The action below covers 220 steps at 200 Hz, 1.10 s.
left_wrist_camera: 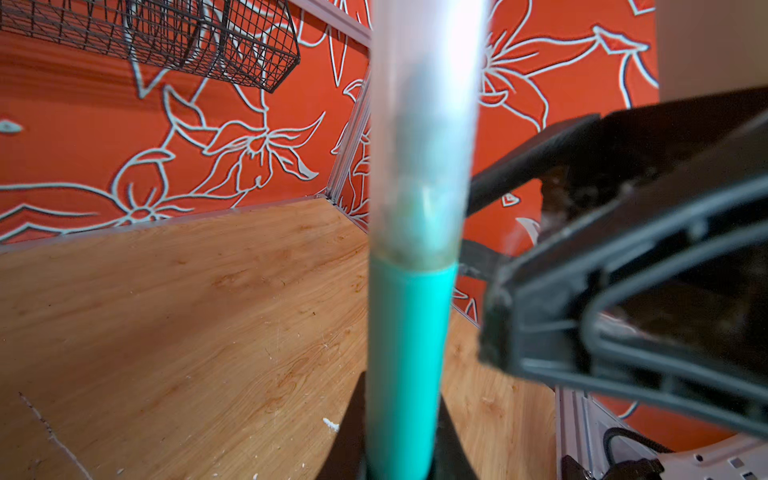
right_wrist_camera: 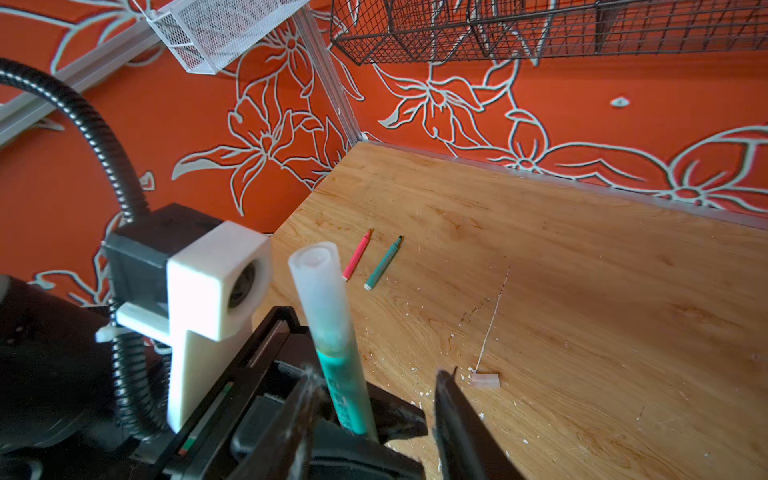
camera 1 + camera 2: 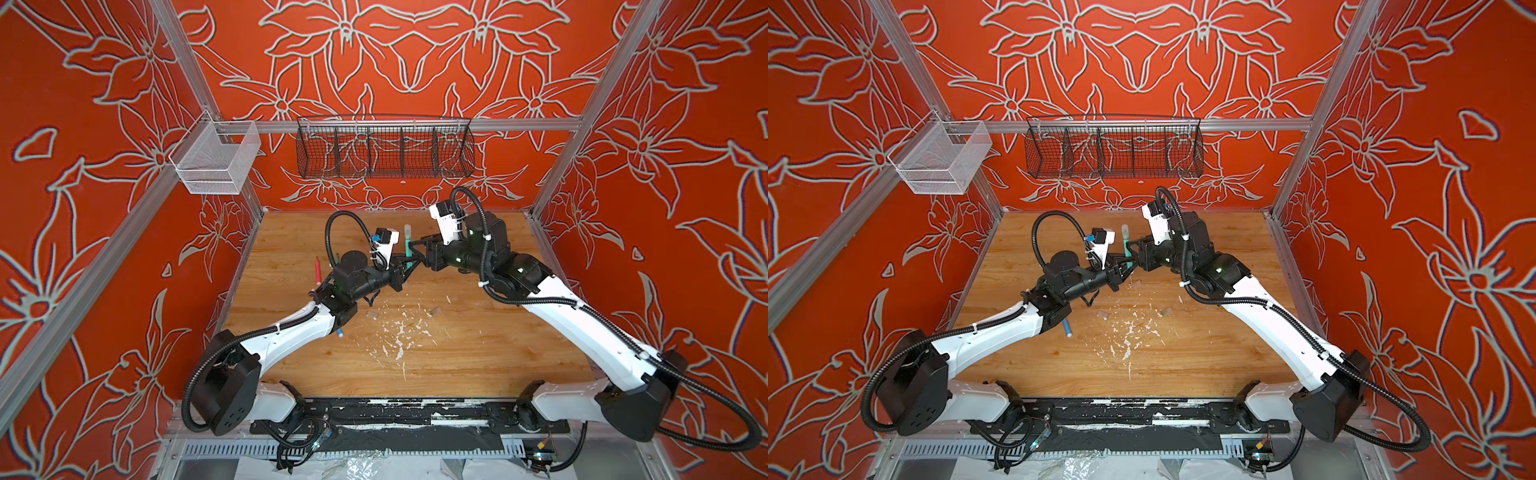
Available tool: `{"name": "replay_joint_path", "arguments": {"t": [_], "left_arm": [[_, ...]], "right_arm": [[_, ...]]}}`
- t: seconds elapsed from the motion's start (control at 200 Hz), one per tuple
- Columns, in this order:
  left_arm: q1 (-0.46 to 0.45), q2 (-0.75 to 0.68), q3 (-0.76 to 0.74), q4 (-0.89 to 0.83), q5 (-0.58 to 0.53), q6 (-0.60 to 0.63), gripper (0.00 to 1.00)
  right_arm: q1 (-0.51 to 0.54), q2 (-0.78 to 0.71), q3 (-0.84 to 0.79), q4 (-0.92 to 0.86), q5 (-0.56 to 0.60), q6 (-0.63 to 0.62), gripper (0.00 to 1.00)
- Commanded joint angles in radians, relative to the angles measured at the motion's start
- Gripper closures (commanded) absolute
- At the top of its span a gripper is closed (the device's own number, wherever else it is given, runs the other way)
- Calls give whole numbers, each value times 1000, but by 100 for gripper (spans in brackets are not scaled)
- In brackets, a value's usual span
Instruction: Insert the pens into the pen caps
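Note:
A green pen (image 3: 409, 255) (image 3: 1127, 253) stands upright above the table's far middle, with a translucent pen cap (image 3: 407, 232) (image 1: 424, 145) (image 2: 320, 291) seated on its upper end. My left gripper (image 3: 404, 269) (image 1: 401, 436) is shut on the pen's lower barrel (image 1: 405, 353). My right gripper (image 3: 417, 249) (image 2: 376, 378) is open; its fingers (image 2: 446, 386) straddle the barrel (image 2: 345, 390) without touching it. A red-pink pen (image 3: 318, 270) (image 2: 357, 254) and a second green pen (image 2: 382, 262) lie at the far left. A blue pen (image 3: 338, 332) pokes out from under the left arm.
Two loose pen caps (image 3: 372, 314) (image 3: 435, 310) lie mid-table beside white paint flecks (image 3: 399, 332); one cap (image 2: 484, 380) shows close by in the right wrist view. A black wire basket (image 3: 384, 149) and a white mesh basket (image 3: 216, 160) hang on the walls.

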Motion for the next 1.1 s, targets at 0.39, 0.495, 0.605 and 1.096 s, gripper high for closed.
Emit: {"name": "replay_joint_path", "arguments": {"t": [0.39, 0.495, 0.605, 1.096], "left_arm": [[-6, -8, -35, 179, -40, -78, 98], [-3, -2, -64, 228, -77, -126, 63], [-2, -25, -154, 309, -184, -203, 25], [15, -448, -349, -257, -671, -379, 11]], "right_arm": [[19, 80, 36, 18, -72, 5, 98], [20, 66, 44, 19, -27, 13, 100], [14, 59, 72, -18, 68, -2, 100], [-351, 254, 154, -386, 109, -34, 100]]}}
